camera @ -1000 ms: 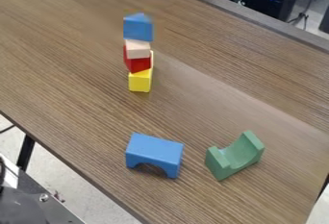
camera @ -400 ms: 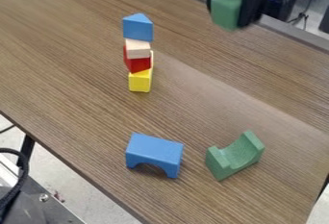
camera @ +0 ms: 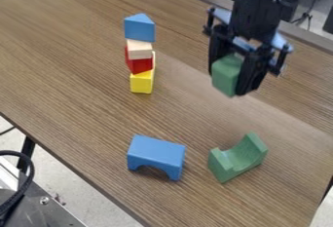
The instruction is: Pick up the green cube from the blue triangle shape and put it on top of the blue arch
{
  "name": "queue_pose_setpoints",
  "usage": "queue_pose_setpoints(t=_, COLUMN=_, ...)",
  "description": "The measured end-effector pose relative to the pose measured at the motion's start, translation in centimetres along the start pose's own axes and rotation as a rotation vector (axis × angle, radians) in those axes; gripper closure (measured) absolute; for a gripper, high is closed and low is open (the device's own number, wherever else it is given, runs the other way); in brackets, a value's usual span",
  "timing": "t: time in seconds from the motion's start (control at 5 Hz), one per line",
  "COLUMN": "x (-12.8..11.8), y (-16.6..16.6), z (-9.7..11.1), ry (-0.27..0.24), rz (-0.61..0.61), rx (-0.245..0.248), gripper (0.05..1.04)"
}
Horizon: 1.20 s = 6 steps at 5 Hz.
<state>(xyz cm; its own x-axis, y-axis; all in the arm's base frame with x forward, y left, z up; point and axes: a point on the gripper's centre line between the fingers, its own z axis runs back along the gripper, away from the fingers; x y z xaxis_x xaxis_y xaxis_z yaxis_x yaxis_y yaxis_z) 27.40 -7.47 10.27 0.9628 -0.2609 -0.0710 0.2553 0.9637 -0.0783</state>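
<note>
Black two-finger claw (camera: 229, 75) grips the green cube (camera: 226, 74) above the tabletop (camera: 84, 82); risk: an off-centre release could tip it off the smooth blue arch (camera: 157, 156).

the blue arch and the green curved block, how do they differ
The blue arch has its hollow facing down, opening against the table; the green curved block has its hollow facing up. The arch is blue with a broad flat top, while the green block rises to two raised ends. Both rest on the table, each with a curved cut-out.
</note>
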Motion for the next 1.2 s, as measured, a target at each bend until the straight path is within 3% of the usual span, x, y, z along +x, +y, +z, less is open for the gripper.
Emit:
queue_pose_setpoints(t=0.4, x=-2.8, y=1.4, z=-2.5, ry=0.102, rz=0.11, rx=0.034, gripper=0.486)
queue_pose_setpoints(t=0.8, x=-6.6, y=4.3, z=-1.7, ry=0.11, rz=0.32, rx=0.042, gripper=0.486)
queue_pose_setpoints(t=1.0, x=-7.3, y=4.7, z=-1.7, ry=0.12, rz=0.349, rx=0.044, gripper=0.486)
queue_pose_setpoints(t=1.2, x=-7.9, y=4.0, z=-1.6, ry=0.126, rz=0.37, rx=0.008, gripper=0.486)
